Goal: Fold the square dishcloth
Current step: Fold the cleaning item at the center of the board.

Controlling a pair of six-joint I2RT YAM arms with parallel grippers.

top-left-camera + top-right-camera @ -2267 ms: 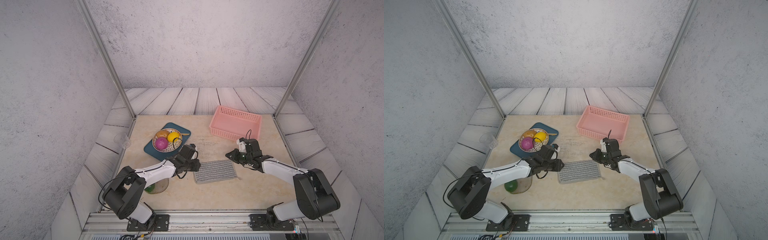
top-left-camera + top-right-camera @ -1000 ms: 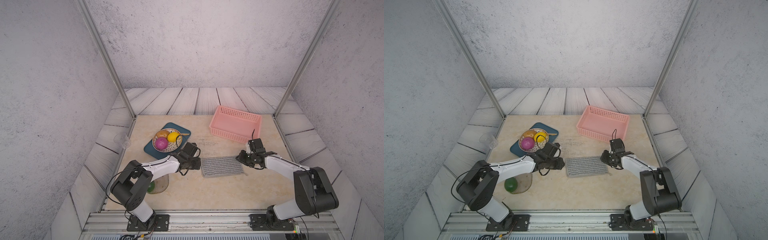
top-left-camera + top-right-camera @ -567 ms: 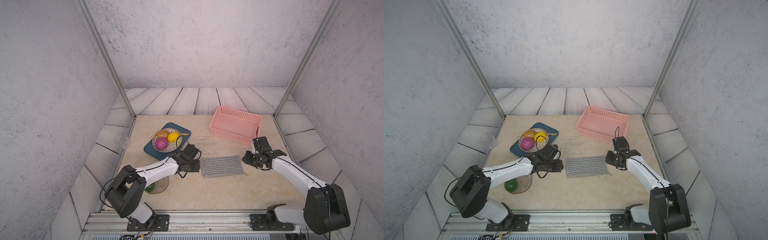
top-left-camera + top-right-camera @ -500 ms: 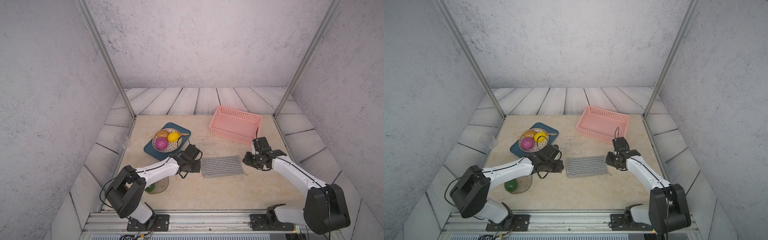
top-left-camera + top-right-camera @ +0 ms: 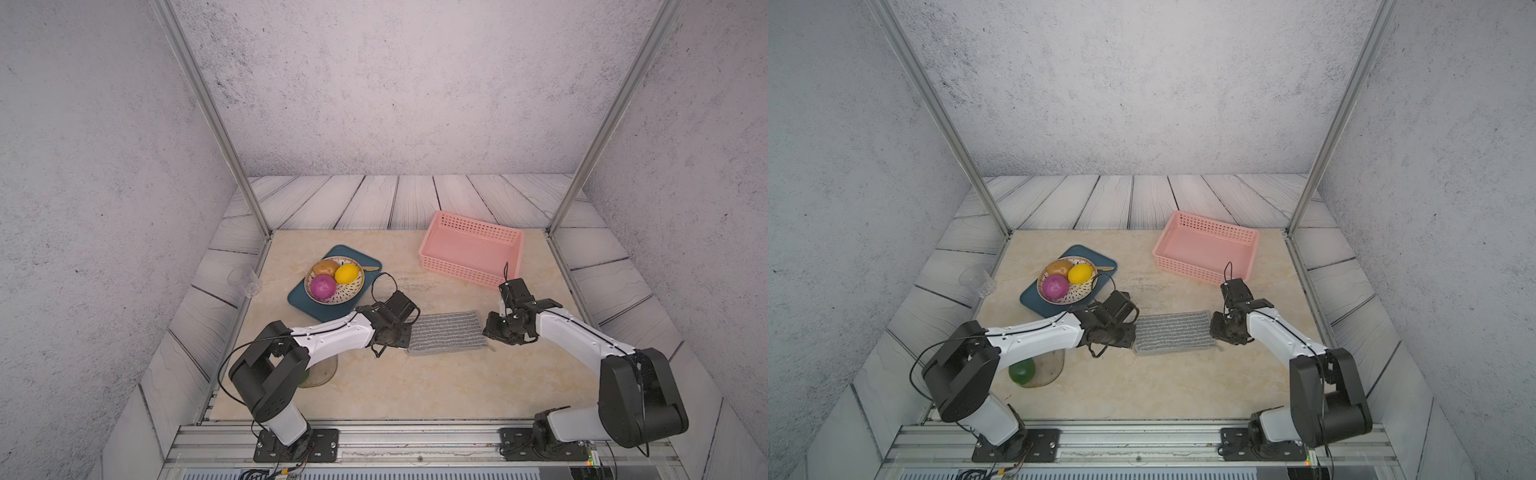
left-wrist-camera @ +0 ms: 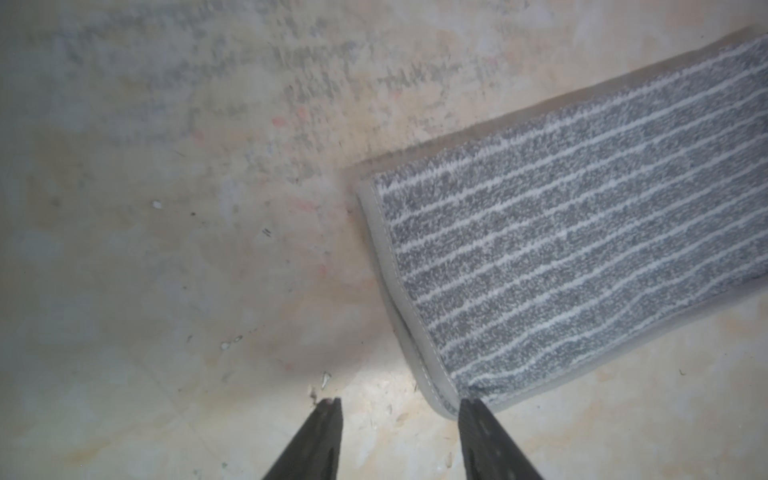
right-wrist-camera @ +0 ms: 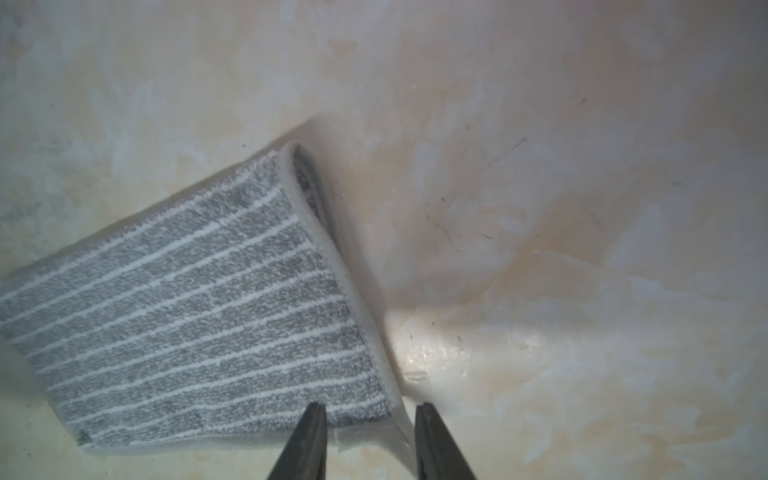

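- In the middle of the marble tabletop (image 5: 415,382) lies the square dishcloth (image 5: 446,332), doubled over into a flat grey striped rectangle with its long sides running across in front of me; both top views show it (image 5: 1171,330).
- My left gripper (image 5: 403,336) sits low at the cloth's left short end, and my right gripper (image 5: 492,330) sits low at its right short end. The cloth lies between them.
- Left wrist view: my left gripper (image 6: 399,405) has its jaws parted with bare table in the gap and nothing pinched. One fingertip is just beside the near corner of the cloth (image 6: 582,257); I cannot tell whether it touches.
- Two hemmed layers show at that end, one on the other.
- Right wrist view: my right gripper (image 7: 370,409) has its jaws apart too. A pale hem corner of the cloth (image 7: 199,316) pokes into the gap, loose, with neither finger pressing it.
- At this end the top layer curls up a little, with the under layer dark in the fold.
- Beyond the cloth to my right stands the pink basket (image 5: 461,272), well apart from it.
- Beyond it to my left is the teal tray (image 5: 305,307) bearing a bowl (image 5: 353,287), with a lemon (image 5: 346,273) in the bowl.
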